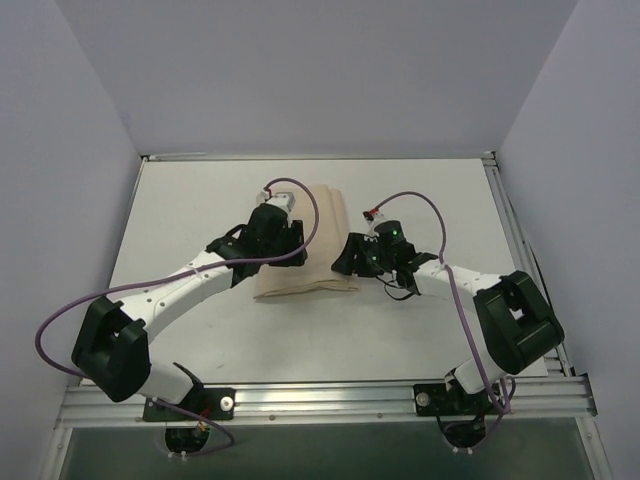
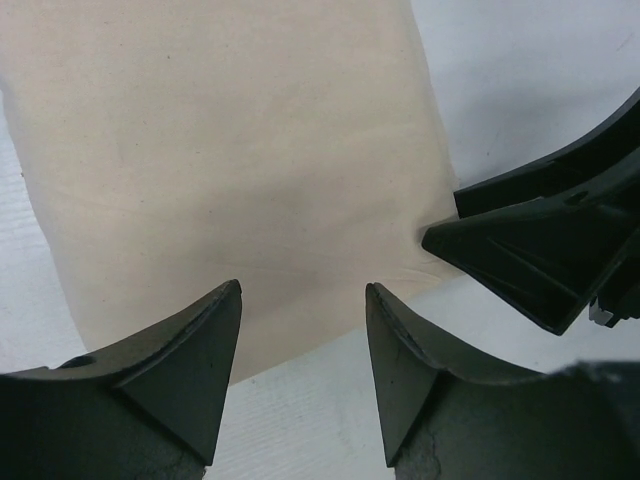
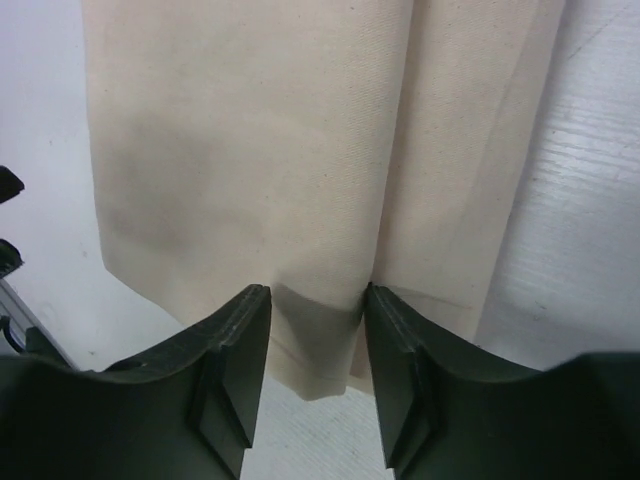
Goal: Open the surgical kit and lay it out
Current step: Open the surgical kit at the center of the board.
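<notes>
Position of the kit: the beige cloth wrap point(image 1: 326, 214) lies folded flat as a rectangle on the white desk point(image 1: 200, 215), near its middle, between my two arms. A lengthwise fold line runs along its upper face in the right wrist view.

Left pincer point(image 2: 300, 296): released. My two fingers stand apart above the left part of the wrap, and the wrap's near edge and a strip of bare desk show in the gap between them. Neither fingertip point(image 2: 222, 305) is seen pressing into the fabric.

Right pincer point(image 3: 312, 296): released. My fingers are parted and straddle the wrap's edge at its right side, with the fold line running straight into the gap. The cloth between the fingertips point(image 3: 252, 305) lies flat and shaded, not bunched. I cannot tell whether the pads touch it.

Relation of the arms: in the left wrist view, the tip of my right pincer meets the wrap at its corner, just beside my left fingers.
</notes>
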`<state>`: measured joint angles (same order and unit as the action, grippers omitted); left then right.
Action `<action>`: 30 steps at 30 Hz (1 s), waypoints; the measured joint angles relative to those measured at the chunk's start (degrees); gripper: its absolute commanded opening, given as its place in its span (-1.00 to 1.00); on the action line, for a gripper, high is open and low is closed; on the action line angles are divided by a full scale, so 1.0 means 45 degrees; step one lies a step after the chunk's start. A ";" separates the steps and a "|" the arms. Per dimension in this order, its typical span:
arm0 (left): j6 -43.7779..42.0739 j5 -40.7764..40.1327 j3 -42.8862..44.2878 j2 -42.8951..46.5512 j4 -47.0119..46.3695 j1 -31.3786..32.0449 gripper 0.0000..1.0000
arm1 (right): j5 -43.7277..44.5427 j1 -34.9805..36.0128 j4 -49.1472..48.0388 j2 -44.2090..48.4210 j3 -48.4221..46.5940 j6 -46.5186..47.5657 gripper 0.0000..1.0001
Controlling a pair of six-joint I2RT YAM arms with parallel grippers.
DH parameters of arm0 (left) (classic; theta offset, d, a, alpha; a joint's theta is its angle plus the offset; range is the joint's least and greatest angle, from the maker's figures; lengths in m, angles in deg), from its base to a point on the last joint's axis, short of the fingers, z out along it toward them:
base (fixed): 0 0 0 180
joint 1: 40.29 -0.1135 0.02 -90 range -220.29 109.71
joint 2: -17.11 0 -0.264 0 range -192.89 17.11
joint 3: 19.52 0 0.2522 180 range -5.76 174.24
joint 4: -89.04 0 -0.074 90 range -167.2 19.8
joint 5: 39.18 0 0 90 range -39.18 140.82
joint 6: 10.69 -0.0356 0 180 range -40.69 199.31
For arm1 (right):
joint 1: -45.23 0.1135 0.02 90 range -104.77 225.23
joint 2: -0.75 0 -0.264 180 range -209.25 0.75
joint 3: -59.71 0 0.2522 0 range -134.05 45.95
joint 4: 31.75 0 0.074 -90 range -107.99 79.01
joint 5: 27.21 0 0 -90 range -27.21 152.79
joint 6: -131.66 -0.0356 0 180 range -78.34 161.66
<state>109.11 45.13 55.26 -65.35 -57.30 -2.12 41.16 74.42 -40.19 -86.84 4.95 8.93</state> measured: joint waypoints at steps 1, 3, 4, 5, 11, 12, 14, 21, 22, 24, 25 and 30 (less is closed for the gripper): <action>0.0000 -0.0121 -0.0005 0.0005 -0.0005 0.0097 0.22 | -0.0078 0.0000 -0.0112 -0.0053 0.0000 -0.0015 -0.25; 0.0000 -0.0330 -0.0005 0.0015 -0.0005 0.0257 0.22 | -0.0204 0.0000 -0.0223 -0.0151 0.0000 -0.0063 -0.50; -0.0005 -0.0408 -0.0005 0.0015 0.0000 0.0296 0.24 | -0.0272 0.0000 -0.0277 -0.0185 0.0000 -0.0049 -0.59; -0.0005 -0.0476 -0.0005 0.0015 -0.0005 0.0350 0.27 | -0.0350 0.0000 -0.0340 -0.0204 0.0000 -0.0107 -0.73; -0.0078 -0.0976 -0.0918 0.0476 -0.0806 0.0908 0.61 | -0.1015 -0.0063 -0.0981 -0.0204 0.0000 -0.0661 -1.00; -0.0126 -0.1044 -0.1200 0.0641 -0.1020 0.1093 0.64 | -0.1107 -0.0063 -0.1073 -0.0189 0.0000 -0.0840 -1.00; -0.0170 -0.1345 -0.1729 0.0913 -0.1540 0.1520 0.68 | -0.1302 -0.0063 -0.1273 -0.0131 -0.0005 -0.1345 -1.00; -0.0835 -0.2574 -0.1933 0.0636 -0.2875 0.2764 0.75 | -0.1763 -0.0029 -0.2569 0.0301 -0.0053 -0.3915 -1.00; -0.0981 -0.2822 -0.1933 0.0544 -0.3045 0.2919 0.75 | -0.1773 -0.0010 -0.2764 0.0355 -0.0053 -0.4313 -1.00; -0.1248 -0.3230 -0.1933 0.0379 -0.3293 0.3201 0.76 | -0.1768 0.0083 -0.3065 0.0447 -0.0063 -0.5017 -1.00; -0.1384 -0.3400 -0.1933 0.0296 -0.3400 0.3322 0.76 | -0.1768 0.0131 -0.3177 0.0466 -0.0078 -0.5265 -1.00; -0.1540 -0.4269 -0.1549 -0.0267 -0.3366 0.3638 0.60 | -0.1715 0.0355 -0.3313 0.0471 -0.0141 -0.6076 -1.00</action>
<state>102.18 25.92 48.28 -66.55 -72.45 14.25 33.45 76.02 -55.09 -84.72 4.32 -18.42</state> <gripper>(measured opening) 0.870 0.059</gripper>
